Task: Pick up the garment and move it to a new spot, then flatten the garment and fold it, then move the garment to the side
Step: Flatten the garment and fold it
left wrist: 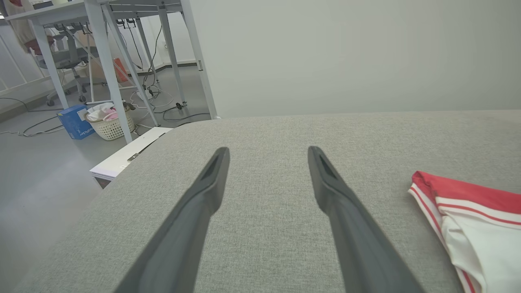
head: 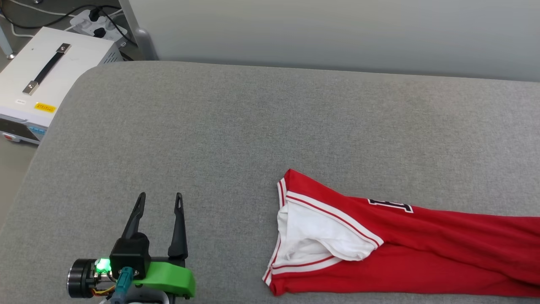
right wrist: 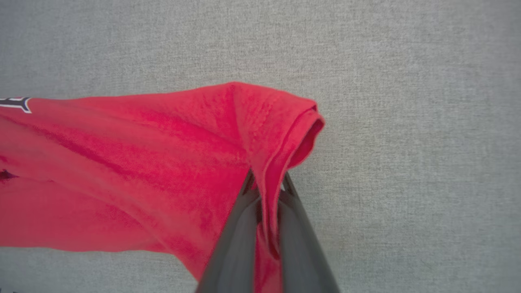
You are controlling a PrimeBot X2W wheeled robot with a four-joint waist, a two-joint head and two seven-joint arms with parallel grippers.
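The garment (head: 422,245), a red jersey with a white sleeve and striped trim, lies stretched across the grey cushion (head: 236,126) from the middle to the right edge of the head view. Part of a black print shows on it. My left gripper (head: 160,202) stands open at the lower left, well apart from the garment, fingers pointing away from me. In the left wrist view the left gripper (left wrist: 268,152) is empty, and the garment's sleeve end (left wrist: 472,219) lies to its right. My right gripper (right wrist: 266,183) is shut on a raised fold of the garment's red cloth (right wrist: 163,162).
A white box with a black handle (head: 42,80) stands on the floor off the cushion's far left corner, beside a power strip (head: 95,23). A grey wall panel (head: 337,33) runs along the cushion's far edge. Table legs and a basket (left wrist: 110,122) stand on the floor to the left.
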